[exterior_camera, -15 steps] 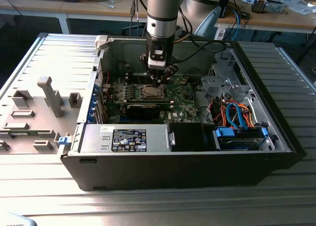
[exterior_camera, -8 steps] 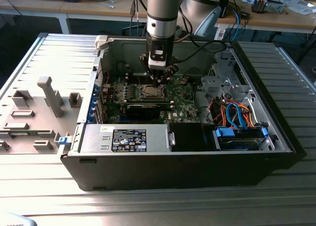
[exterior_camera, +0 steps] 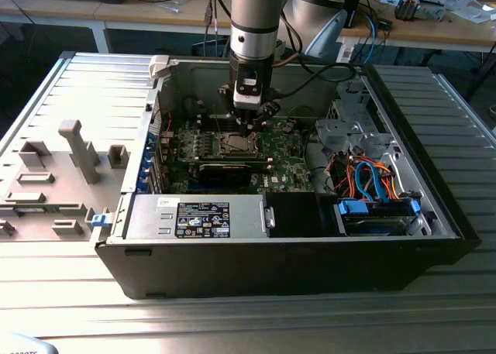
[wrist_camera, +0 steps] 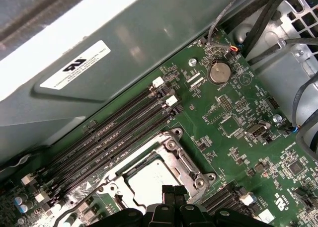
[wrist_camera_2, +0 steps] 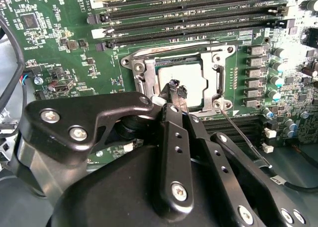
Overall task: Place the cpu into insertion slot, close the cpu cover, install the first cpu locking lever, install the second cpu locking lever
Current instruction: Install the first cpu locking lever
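Note:
Inside the open computer case, the cpu point(wrist_camera_2: 194, 80) lies silver face up in the insertion slot point(exterior_camera: 235, 143) on the green board. The cpu cover point(wrist_camera_2: 140, 73), a silver frame with a window, lies flat around the chip; it also shows in the first wrist view as cpu cover point(wrist_camera: 181, 160) around the cpu point(wrist_camera: 149, 183). My gripper point(wrist_camera_2: 175, 88) hangs just above the chip's edge, fingers shut with nothing between them, seen too as gripper point(wrist_camera: 174, 189) and gripper point(exterior_camera: 248, 124). A thin locking lever point(wrist_camera_2: 243, 136) sticks out slantwise from a socket corner, apparently unlatched.
Long memory slots point(wrist_camera_2: 198, 18) run beside the socket, close to the grey case wall point(wrist_camera: 124, 63). A silver-grey power-supply box point(exterior_camera: 209, 218) sits at the case's front. A drive cage with blue and orange cables point(exterior_camera: 372, 176) fills the exterior view's right. A grey plate with holders lies on the left.

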